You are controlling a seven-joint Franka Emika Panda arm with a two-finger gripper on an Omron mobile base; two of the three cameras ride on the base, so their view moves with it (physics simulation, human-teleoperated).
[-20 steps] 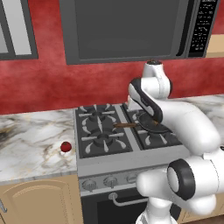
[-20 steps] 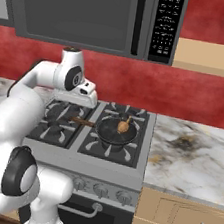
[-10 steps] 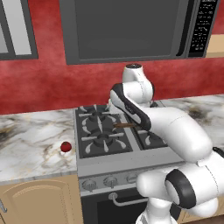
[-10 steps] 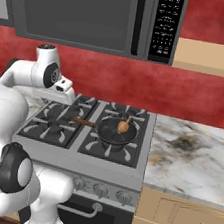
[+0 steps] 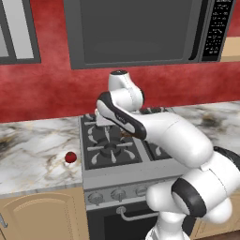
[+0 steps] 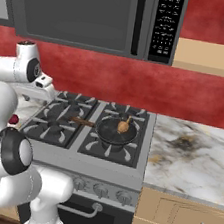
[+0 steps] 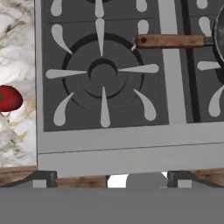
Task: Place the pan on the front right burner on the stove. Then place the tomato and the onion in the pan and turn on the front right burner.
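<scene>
Left base view: the white arm leans over the stove [image 5: 112, 161]. The tomato [image 5: 70, 157] sits on the counter [image 5: 33, 154] just left of it.

Right base view: the pan [image 6: 115, 130] sits on the front right burner with the onion [image 6: 123, 127] inside.

Hand view: the gripper [image 7: 109, 177] is wide open, holding nothing, above the front left burner [image 7: 103, 74]. The tomato [image 7: 8, 98] lies on the left.
</scene>
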